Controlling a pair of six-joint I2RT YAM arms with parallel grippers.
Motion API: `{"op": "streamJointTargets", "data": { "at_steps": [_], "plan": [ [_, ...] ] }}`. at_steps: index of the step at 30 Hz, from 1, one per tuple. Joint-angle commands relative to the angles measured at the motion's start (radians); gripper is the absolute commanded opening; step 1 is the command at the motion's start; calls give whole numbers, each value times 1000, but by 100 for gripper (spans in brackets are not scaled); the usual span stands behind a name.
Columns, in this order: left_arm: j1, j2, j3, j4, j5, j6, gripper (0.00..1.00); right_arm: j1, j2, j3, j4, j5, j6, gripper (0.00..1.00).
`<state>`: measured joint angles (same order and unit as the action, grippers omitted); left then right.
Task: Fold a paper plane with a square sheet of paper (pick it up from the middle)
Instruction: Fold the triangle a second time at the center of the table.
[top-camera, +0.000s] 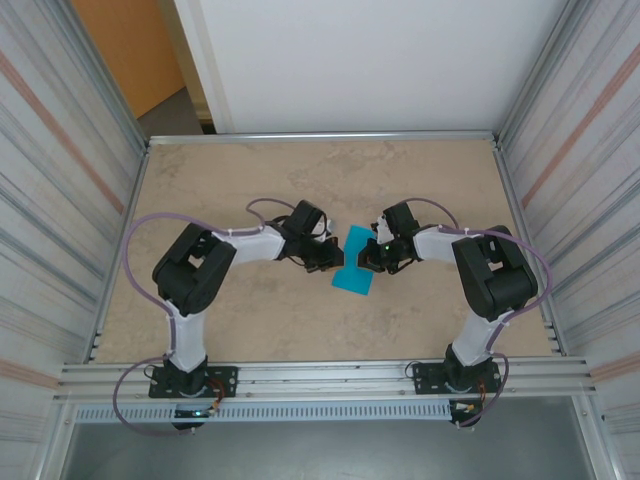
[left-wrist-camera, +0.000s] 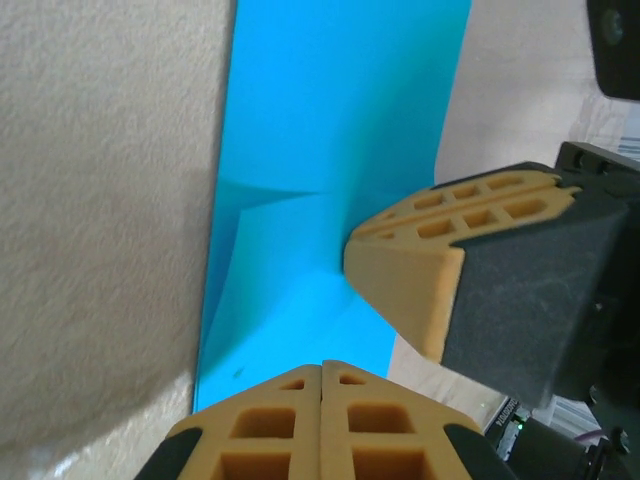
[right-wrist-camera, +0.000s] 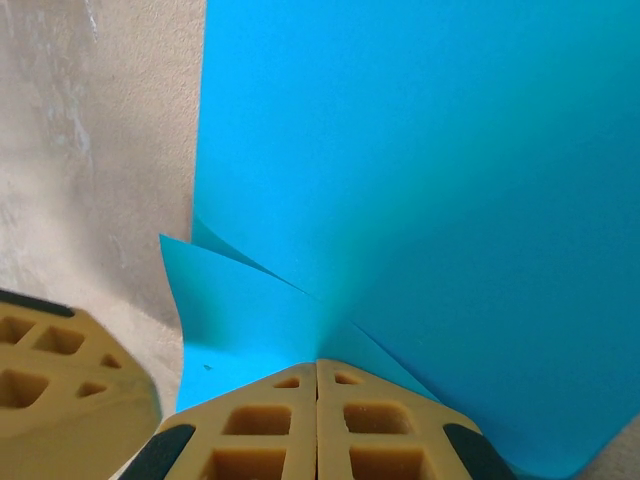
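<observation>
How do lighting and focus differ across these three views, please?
Top external: even, soft light, sharp throughout, with only faint shadows on the table. Left wrist: the paper is crisp and bright, and a dark shadow falls on the table at lower left. Right wrist: the paper is unevenly lit, darkening towards the lower right, and the table at left has pale washed-out patches.
</observation>
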<state>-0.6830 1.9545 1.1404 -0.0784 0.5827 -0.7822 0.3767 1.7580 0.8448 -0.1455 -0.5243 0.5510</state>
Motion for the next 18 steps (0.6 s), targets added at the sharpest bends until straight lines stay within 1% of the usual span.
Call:
{"op": "streamJointTargets", "data": {
  "at_steps": [1, 6, 10, 12, 18],
  "plan": [
    [-3, 47, 27, -48, -7, 29, 1, -14, 36, -20, -80, 55, -46, 8],
    [-4, 78, 39, -110, -25, 29, 1, -15, 36, -19, -77, 62, -39, 8],
    [-3, 95, 50, -200, -61, 30, 0, -29, 26, -30, -58, 78, -25, 8],
    [-3, 100, 41, -218, -71, 23, 0, -46, 13, -39, -44, 81, -14, 9],
    [2, 104, 10, -214, -67, 12, 0, -121, -27, -58, -16, 88, 29, 15]
  ]
}}
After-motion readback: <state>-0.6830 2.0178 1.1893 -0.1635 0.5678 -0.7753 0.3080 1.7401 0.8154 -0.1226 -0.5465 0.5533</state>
